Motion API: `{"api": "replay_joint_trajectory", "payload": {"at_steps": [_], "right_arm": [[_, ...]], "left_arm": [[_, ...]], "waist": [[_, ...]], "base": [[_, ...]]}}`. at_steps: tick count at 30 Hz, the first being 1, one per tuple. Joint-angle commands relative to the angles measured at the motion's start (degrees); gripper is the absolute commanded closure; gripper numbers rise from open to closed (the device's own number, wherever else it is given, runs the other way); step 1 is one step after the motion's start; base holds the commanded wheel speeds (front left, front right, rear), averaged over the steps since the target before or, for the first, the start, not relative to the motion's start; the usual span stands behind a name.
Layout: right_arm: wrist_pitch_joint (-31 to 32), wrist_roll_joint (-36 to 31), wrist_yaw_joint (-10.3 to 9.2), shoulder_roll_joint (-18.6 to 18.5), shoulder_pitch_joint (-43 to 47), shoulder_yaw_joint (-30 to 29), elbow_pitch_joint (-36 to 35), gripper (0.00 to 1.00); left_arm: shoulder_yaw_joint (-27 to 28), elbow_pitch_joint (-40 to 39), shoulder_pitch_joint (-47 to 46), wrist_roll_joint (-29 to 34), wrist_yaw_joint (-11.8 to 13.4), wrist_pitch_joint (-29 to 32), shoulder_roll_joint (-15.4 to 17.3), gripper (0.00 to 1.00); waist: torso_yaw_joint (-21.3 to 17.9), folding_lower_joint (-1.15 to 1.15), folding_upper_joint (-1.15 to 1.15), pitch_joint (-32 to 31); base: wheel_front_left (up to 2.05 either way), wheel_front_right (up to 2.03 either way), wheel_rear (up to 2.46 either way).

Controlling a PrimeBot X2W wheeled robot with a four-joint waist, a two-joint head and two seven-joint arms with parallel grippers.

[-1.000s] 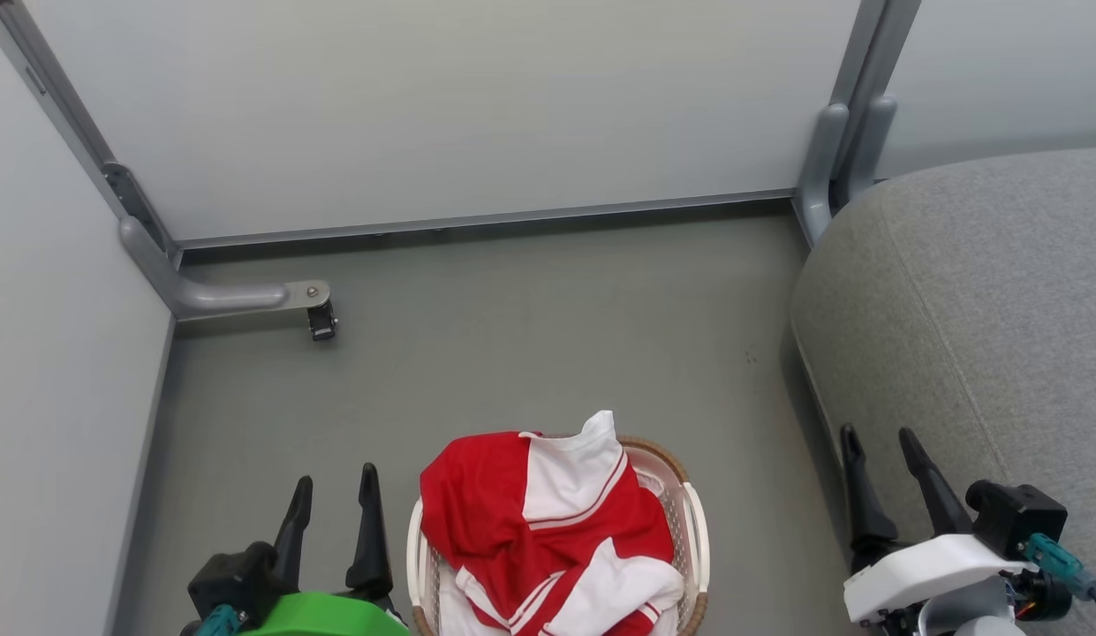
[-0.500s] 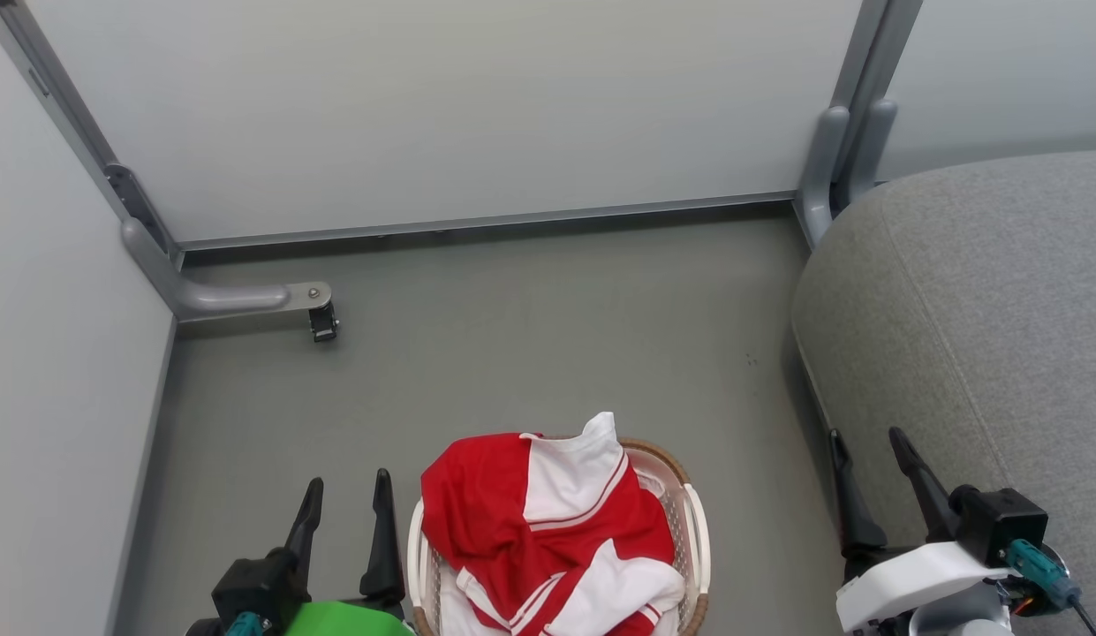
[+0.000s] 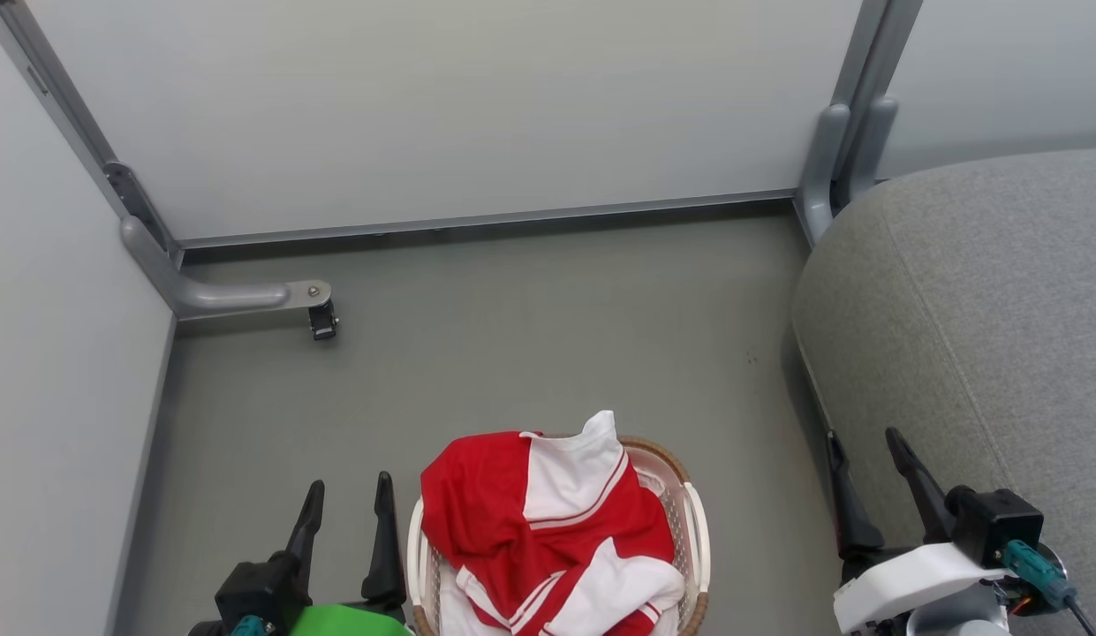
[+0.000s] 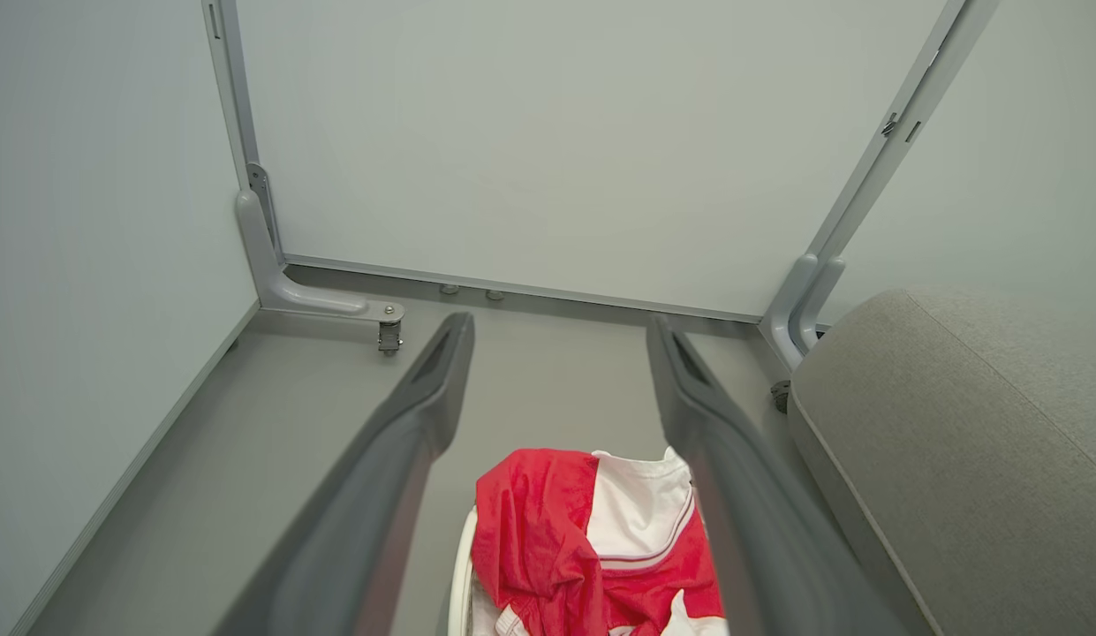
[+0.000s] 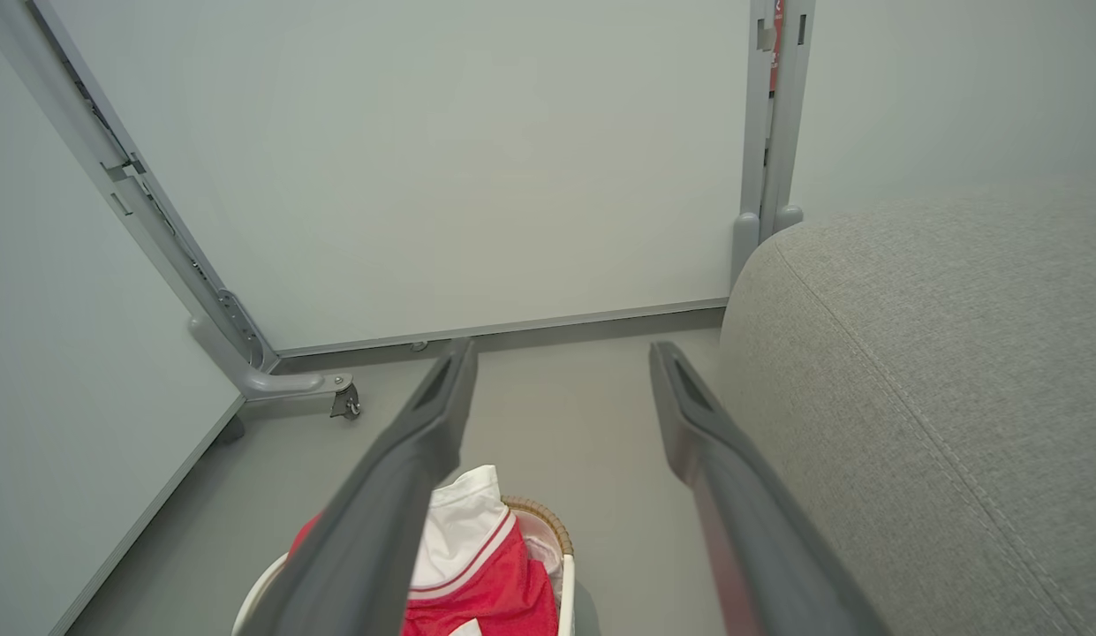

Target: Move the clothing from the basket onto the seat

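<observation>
Scene from the robot's own head. The clothing [image 3: 548, 521], red with white panels and stripe trim, lies heaped in the basket [image 3: 699, 539]. The basket stands on the grey floor [image 3: 512, 336] between the two arms, and a white fold of cloth rises over its far brown rim. The seat [image 3: 980, 309] lies to the robot's right, near the basket but apart from it.

The left tool [image 3: 351, 479] has its fingers spread and empty, just beside the basket's left wall. The right tool [image 3: 863, 433] has its fingers spread and empty at the seat's rounded edge, clear of the cloth.

The step in hand appears to be the first reach into the heap. A sound grasp would descend over the raised red fold near the middle. It would pinch cloth alone, avoiding rim and liner [image 3: 657, 483], and lift until trailing parts clear the basket before swinging seatward.

- **Cut off:** the lower edge of the head view crops the basket's near half.
- **Unresolved:** whether one garment or two lie there cannot be told.
- **Illegible:** no lettering can be read.
- **Hard to separate:** the liner is difficult to tell from the white panels.
</observation>
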Motion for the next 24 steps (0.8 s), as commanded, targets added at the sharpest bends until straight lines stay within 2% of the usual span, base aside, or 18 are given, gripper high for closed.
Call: {"api": "replay_joint_trajectory", "payload": {"at_steps": [1,14,20,24], "right_arm": [[-0.28,-0.13,0.0,-0.34,1.01,-0.07,-0.03,0.0],[-0.27,-0.34,0.0,-0.34,-0.77,-0.76,-1.97,0.0],[-0.27,-0.86,0.0,-0.34,-2.98,-1.32,-3.43,0.0],[-0.21,-1.27,0.0,-0.33,-5.83,-1.77,-4.62,0.0]], "left_arm": [[0.11,0.21,0.51,0.65,0.25,-0.02,0.36,0.0],[-0.52,-0.14,-1.84,0.99,-0.39,-0.02,0.35,0.0],[-2.08,0.36,-5.69,3.19,-1.17,-0.01,0.35,0.0],[-3.31,1.54,-10.49,4.79,-1.59,0.01,0.35,0.0]], "waist": [[-0.01,0.0,0.0,0.04],[-0.21,0.0,0.0,2.92],[-0.83,0.0,0.0,7.74],[-1.5,0.0,0.0,13.09]], "base": [[0.0,0.0,0.0],[0.0,0.0,0.0],[0.0,0.0,0.0],[0.0,0.0,0.0]]}}
